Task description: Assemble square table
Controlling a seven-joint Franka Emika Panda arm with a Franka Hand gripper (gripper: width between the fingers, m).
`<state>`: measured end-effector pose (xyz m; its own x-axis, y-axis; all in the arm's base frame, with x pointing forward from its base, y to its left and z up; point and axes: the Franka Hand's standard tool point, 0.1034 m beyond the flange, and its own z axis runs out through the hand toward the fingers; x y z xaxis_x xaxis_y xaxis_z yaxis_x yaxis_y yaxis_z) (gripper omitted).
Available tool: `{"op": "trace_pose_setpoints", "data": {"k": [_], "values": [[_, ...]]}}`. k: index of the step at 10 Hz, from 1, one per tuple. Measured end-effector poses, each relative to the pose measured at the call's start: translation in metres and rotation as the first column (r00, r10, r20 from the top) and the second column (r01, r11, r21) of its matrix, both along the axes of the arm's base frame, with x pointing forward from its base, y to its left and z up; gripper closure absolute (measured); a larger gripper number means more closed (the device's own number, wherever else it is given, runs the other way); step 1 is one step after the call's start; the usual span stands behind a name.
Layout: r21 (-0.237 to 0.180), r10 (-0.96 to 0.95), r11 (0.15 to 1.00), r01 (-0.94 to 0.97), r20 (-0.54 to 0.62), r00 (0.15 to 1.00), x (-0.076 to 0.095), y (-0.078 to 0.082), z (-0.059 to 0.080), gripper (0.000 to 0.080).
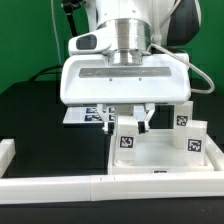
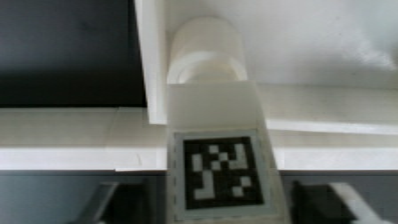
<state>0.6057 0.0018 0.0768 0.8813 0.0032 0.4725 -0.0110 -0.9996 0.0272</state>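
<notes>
The square table's white slab (image 1: pixel 165 152) lies on the black table, right of centre in the exterior view. A white leg block (image 1: pixel 128 138) with a black-white tag stands upright at the slab's near-left corner. My gripper (image 1: pixel 132 120) hangs right over this leg, one finger on either side. In the wrist view the tagged leg (image 2: pixel 221 150) fills the middle, between the fingers (image 2: pixel 121 203). The gripper (image 2: pixel 222 208) is closed on the leg and clamps it. Two more tagged legs (image 1: pixel 184 116) (image 1: pixel 196 142) stand on the slab's right side.
A long white border rail (image 1: pixel 100 184) runs along the front, and another rail piece (image 1: pixel 6 150) sits at the exterior view's left. The marker board (image 1: pixel 84 116) lies behind the gripper, mostly hidden by the hand. A white cable hangs at the right.
</notes>
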Motion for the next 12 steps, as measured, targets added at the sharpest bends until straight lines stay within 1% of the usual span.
{"op": "trace_pose_setpoints", "data": {"k": [1,2,3,8,9,10,11,12], "values": [[0.000,0.000,1.000,0.000,0.000,1.000,0.000,0.000,0.000,0.0258],[0.000,0.000,1.000,0.000,0.000,1.000,0.000,0.000,0.000,0.0184],[0.000,0.000,1.000,0.000,0.000,1.000,0.000,0.000,0.000,0.0157],[0.003,0.000,1.000,0.000,-0.007,1.000,0.000,0.000,-0.001,0.0151],[0.037,-0.006,0.999,0.009,-0.087,0.996,-0.001,0.005,-0.001,0.0151],[0.061,-0.010,0.998,0.018,-0.131,0.991,0.006,0.007,0.006,0.0151],[0.067,-0.016,0.997,0.025,-0.141,0.990,0.012,0.006,0.007,0.0151],[0.088,-0.009,0.996,0.028,-0.216,0.976,0.012,0.007,0.004,0.0151]]}}
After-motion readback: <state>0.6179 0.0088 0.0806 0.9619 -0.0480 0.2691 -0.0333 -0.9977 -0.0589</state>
